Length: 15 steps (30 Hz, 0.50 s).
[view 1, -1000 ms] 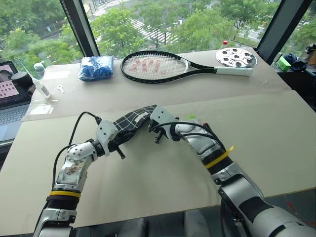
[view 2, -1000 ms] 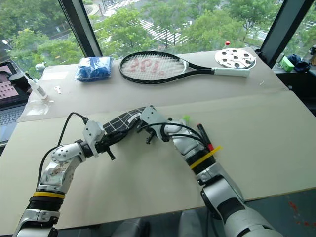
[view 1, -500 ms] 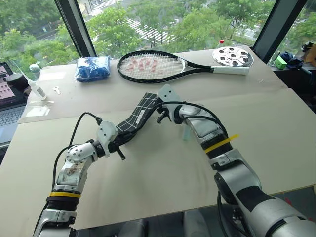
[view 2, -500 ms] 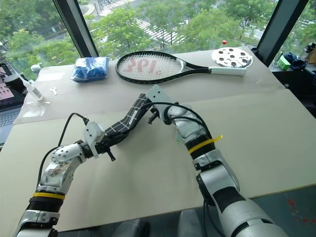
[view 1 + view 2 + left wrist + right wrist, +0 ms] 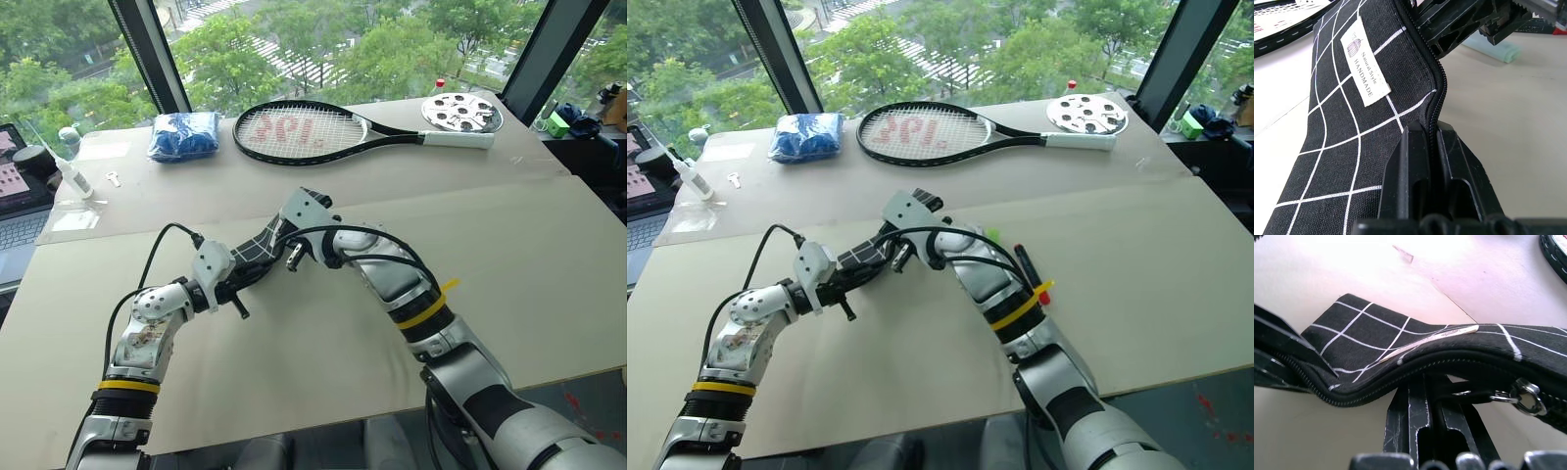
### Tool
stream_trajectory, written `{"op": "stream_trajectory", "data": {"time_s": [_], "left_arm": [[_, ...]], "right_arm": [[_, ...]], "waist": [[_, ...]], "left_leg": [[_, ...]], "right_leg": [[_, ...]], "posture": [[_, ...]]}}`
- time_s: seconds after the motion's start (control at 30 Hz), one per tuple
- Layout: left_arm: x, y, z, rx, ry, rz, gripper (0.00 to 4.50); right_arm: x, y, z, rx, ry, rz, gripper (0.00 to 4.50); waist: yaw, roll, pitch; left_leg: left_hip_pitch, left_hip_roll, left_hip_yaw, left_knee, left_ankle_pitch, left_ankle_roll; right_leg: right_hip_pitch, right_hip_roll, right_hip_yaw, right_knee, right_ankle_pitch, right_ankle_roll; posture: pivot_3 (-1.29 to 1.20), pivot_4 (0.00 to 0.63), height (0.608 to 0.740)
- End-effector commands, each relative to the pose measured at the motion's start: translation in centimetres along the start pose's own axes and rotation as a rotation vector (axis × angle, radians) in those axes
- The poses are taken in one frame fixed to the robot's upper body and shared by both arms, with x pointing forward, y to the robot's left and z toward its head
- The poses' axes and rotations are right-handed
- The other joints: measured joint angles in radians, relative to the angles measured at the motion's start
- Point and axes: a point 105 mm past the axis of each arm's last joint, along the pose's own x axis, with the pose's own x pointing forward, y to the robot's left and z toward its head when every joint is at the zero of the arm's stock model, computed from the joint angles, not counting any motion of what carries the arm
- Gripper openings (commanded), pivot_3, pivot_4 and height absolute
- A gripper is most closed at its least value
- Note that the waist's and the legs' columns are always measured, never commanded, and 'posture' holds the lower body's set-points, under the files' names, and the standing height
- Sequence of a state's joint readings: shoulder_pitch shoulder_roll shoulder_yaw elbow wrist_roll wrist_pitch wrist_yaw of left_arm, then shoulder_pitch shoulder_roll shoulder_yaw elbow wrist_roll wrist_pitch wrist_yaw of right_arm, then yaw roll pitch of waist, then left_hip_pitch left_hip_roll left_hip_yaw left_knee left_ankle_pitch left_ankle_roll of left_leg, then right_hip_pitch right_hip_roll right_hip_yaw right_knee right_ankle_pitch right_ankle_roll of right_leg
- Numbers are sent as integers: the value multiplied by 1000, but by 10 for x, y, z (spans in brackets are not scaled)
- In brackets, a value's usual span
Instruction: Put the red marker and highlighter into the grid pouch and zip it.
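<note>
Altogether one grid pouch (image 5: 1347,122), one red marker (image 5: 1028,270)

The right gripper (image 5: 1427,396) pinches the zipper pull strap of the grid pouch (image 5: 1400,345), its two black fingers pressed together. The pouch sags in a curve above the pale table (image 5: 1327,274), and the pull's metal ring sits beside the fingers.

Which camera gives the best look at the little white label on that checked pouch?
The left wrist view: the white label on the grid pouch sits close enough to read "HANDMADE". The right wrist view catches the label edge-on as a thin pale strip. In the head views the pouch appears, but I cannot make the label out.
</note>
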State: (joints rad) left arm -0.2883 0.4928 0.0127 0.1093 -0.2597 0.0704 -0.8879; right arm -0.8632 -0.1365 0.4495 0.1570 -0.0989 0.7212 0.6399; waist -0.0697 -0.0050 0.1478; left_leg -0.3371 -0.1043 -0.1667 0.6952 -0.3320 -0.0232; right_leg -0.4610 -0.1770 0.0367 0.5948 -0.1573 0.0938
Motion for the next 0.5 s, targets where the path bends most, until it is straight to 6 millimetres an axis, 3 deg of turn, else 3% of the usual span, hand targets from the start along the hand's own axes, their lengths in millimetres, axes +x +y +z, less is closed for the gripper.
{"op": "stream_trajectory", "data": {"time_s": [0.03,0.1,0.2,0.33,0.4,0.5], "left_arm": [[2,2,15,25,-46,-3,0],[1,1,15,24,-47,-2,0],[0,0,14,22,-43,0,0],[-1,0,14,22,-40,0,0],[-1,1,14,22,-38,-1,0],[0,1,14,23,-38,-4,0]], "right_arm": [[1,20,-6,-117,8,57,47],[0,14,-13,-152,29,29,47],[-5,-20,-8,-90,16,-82,47],[-12,-44,-3,-42,2,-140,47],[-14,-48,0,-30,-7,-145,47],[-11,-32,5,-33,-26,-89,47]], "waist": [[0,0,0],[1,0,0],[-1,0,0],[1,0,0],[1,0,0],[0,0,0]], "left_leg": [[0,0,0,0,0,0],[0,0,0,0,0,0],[0,0,1,0,0,0],[0,0,1,0,0,0],[0,0,1,0,0,0],[0,0,1,0,0,0]], "right_leg": [[0,0,0,0,0,0],[0,0,0,0,0,0],[0,0,0,0,0,0],[0,0,0,0,1,-1],[0,0,0,0,1,-1],[0,0,0,-1,1,-1]], "posture": [[0,150,740],[0,150,740],[0,150,740],[0,150,740],[0,150,740],[0,150,740]]}}
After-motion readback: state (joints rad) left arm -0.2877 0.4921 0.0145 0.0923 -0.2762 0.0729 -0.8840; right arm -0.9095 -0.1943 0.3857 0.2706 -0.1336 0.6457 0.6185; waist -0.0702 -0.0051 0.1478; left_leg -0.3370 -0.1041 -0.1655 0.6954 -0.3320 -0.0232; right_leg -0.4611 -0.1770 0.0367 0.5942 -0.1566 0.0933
